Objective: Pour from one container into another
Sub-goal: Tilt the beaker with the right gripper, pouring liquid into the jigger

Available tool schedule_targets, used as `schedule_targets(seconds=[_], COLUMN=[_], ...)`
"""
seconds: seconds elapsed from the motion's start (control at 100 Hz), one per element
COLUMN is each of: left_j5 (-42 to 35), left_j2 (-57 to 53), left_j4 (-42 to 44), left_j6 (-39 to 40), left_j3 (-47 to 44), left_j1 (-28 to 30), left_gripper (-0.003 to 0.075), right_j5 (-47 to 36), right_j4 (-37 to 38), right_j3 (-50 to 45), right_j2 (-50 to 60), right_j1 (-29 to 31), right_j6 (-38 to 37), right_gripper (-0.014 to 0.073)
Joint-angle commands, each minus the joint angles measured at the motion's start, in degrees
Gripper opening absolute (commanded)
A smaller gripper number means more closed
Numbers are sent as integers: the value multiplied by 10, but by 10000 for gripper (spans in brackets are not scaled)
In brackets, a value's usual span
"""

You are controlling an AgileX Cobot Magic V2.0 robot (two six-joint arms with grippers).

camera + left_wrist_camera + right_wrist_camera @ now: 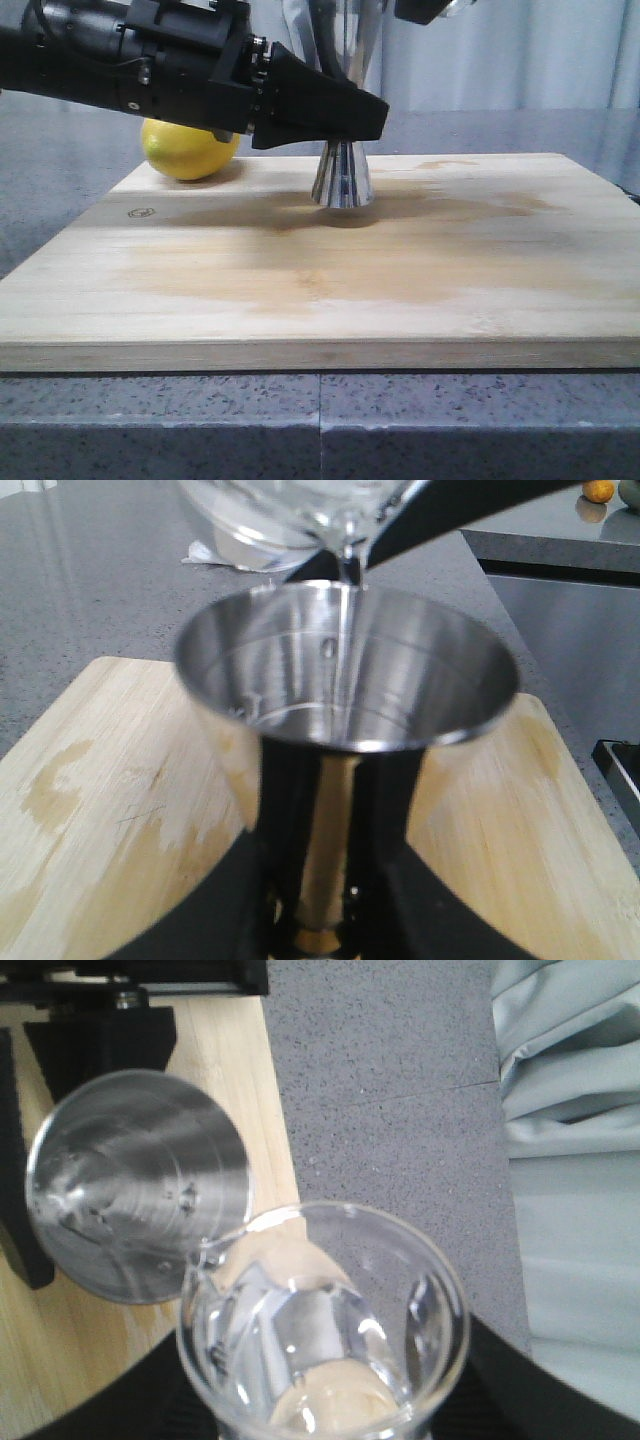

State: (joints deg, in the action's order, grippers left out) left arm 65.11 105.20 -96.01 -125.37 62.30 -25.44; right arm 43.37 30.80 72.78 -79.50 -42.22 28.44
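Observation:
The steel jigger (342,178) stands upright on the wooden board (320,290). My left gripper (345,115) is shut on its narrow waist. From the left wrist view I look into its upper cup (345,665), with the black fingers (240,900) on either side of the gold-banded waist. Held tilted above it is the clear glass beaker (320,1320), my right gripper (320,1410) shut on it. A thin stream of clear liquid (348,570) falls from the beaker's lip (345,525) into the cup. The jigger (135,1185) sits just below the lip.
A yellow lemon (188,148) lies on the board's far left, behind my left arm. Damp stains mark the board (90,780). Grey speckled counter (390,1070) surrounds it, with a pale curtain (570,1160) behind. A white object (225,545) sits on the counter beyond the board.

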Motion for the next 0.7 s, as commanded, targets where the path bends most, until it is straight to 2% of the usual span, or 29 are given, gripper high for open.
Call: schedule_targets(seconds=[0.0, 0.69], left_j5=[39, 39], left_j2=[-27, -27], left_j4=[-38, -38], left_j6=[6, 6], left_j3=[17, 17], left_j1=[1, 1], left_gripper=[22, 22], right_j5=[-22, -26], right_j4=[28, 68], right_j3=[21, 21], right_j2=[14, 14], right_j1=[-1, -12], right_j6=[8, 21], right_gripper=[287, 287])
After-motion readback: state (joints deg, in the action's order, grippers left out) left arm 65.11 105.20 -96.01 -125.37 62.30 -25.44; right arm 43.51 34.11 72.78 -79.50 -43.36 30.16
